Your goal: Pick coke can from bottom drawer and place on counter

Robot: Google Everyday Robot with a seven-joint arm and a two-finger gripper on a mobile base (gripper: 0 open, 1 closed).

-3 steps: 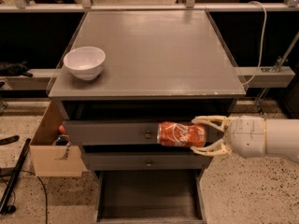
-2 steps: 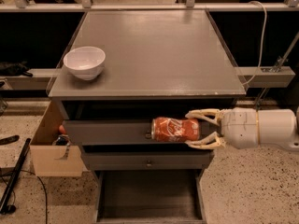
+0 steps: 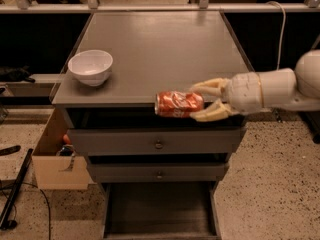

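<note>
1. Camera view, looking down at one grey cabinet. The counter [image 3: 160, 49] is its flat top, slightly glossy, and bears one bowl near the left front corner.
2. Three drawers counted. Two upper drawers [image 3: 125, 143] are closed, each with one small round knob [image 3: 159, 144]. The bottom drawer [image 3: 160, 211] is pulled out, its grey floor in plain sight.
3. One cardboard box [image 3: 52, 171] stands on the ground just left of the cabinet, open at the top. Something orange-red shows inside; cannot tell what.
4. One arm comes in from the right. The gripper [image 3: 196, 103] sits level with the counter's front edge, right of centre, its two pale fingers [image 3: 210, 86] pinching the can's right end from above and below.
5. One white bowl [image 3: 90, 67], upright, its white inside and outer wall showing.
6. One coke can [image 3: 179, 104], lying horizontal in the gripper, across the counter's front edge and clear of the bottom drawer. Cannot tell whether it touches the counter.
</note>
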